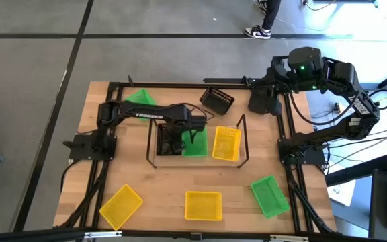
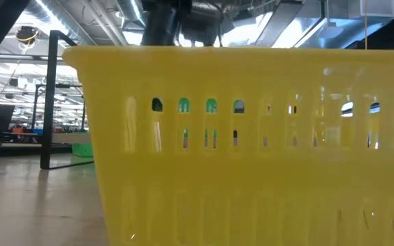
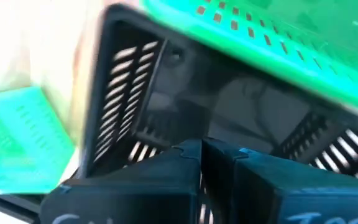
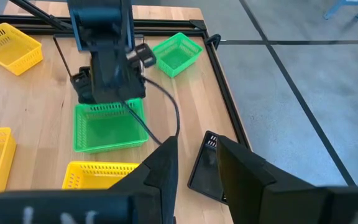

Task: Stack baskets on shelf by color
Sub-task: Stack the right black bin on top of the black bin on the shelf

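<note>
- Left pincer (image 1: 175,142) at frame centre in high view, down inside the shelf (image 1: 154,144), over its left bay. Fingers pressed together; left wrist view shows them shut on/at the near wall of a black basket (image 3: 185,118). Whether it's truly pinching the rim or just touching: can't tell.
- Green basket (image 1: 195,142) in the middle bay, touching or just beside the left pincer on its right. In left wrist view a green rim runs above the black one.
- Yellow basket (image 1: 226,143) in the right bay, tilted a little.
- Right pincer (image 1: 263,99) upper right of frame, near the desk's far-right corner, fingers spread, holding nothing.
- Key relation: loose black basket (image 1: 216,100) lies upper centre, just left of the right pincer in high view, so right arm is much nearer than left. In right wrist view it sits right ahead of the spread fingers (image 4: 166,168). Long axis runs diag. across the desk, so prob. needs wrist turn to close across the short side.
- Still loose: green one upper left (image 1: 140,97), green lower right (image 1: 269,195), yellow lower left (image 1: 121,205), yellow bottom centre (image 1: 203,205).
- Low view blocked by a yellow basket wall; no help.
</note>
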You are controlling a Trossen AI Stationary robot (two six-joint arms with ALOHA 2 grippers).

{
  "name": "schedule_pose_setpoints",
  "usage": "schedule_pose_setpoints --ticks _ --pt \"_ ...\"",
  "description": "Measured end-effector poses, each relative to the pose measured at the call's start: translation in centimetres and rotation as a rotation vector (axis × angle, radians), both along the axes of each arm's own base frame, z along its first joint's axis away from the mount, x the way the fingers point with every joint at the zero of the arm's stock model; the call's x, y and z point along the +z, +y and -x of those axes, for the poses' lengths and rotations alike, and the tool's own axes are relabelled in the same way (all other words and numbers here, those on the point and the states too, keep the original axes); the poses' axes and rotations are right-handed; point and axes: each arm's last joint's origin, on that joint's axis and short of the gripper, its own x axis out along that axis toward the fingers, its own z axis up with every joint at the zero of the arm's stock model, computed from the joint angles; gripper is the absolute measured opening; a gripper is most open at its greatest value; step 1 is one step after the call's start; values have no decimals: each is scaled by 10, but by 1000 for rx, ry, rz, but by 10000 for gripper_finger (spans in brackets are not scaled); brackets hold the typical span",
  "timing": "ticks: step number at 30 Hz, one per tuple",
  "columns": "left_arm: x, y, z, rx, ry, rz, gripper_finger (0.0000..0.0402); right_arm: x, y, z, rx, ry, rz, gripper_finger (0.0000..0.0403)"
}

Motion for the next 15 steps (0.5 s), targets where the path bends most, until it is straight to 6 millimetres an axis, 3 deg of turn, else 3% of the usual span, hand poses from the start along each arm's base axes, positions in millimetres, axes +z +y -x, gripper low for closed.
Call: schedule_pose_setpoints --ticks 11,15 --pt "88 -11 24 122 -299 -132 0 -1 -2 -1 -11 4 -5 108" --pt "116 -13 37 191 -435 -172 0 -13 -9 -3 -62 59 -48 108"
